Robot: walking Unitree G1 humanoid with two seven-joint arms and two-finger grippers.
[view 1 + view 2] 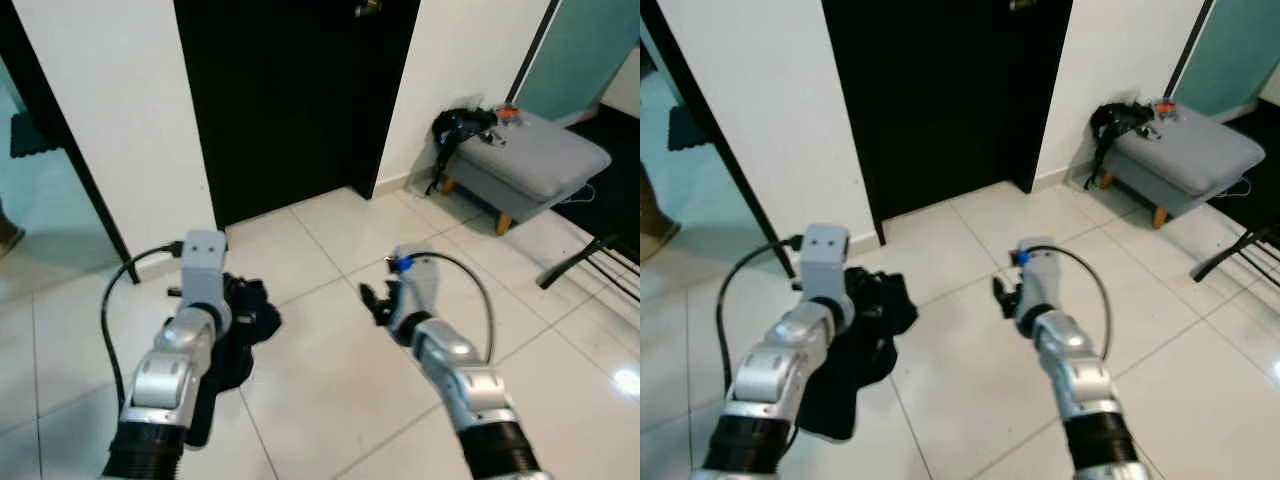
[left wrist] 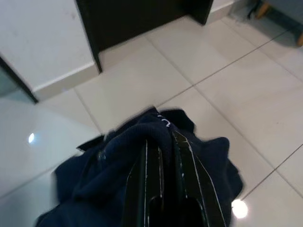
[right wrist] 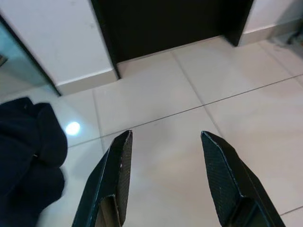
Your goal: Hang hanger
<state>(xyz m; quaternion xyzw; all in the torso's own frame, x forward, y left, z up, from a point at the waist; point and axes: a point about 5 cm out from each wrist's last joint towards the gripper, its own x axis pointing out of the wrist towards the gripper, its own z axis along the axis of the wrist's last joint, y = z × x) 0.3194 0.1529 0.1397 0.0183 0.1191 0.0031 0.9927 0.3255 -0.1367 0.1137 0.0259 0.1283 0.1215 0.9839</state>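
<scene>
- The left gripper [image 2: 161,156] has its two black fingers pressed together on a fold of a dark navy garment [image 2: 118,165]; the cloth bunches around the fingertips and hangs below the arm over the floor tiles [image 1: 330,380]. No hanger can be made out in the bundle, so I cannot tell whether one sits inside the cloth.
- The right gripper [image 3: 165,156] is spread wide and carries nothing, held forward at the same height, with the garment near it at its nine o'clock in the head views.
- Beyond both grippers, at twelve o'clock, stands a black door [image 1: 290,100] between white walls; a grey padded stool [image 1: 535,160] sits at two o'clock, and thin dark bars [image 1: 590,260] cross the floor at three o'clock.
- Judgement: this looks like a carrying stage. To do it well, keep the pinch firm, hold the bundle high enough not to drag, and keep the free gripper ready to steady the cloth once a rail is found.
</scene>
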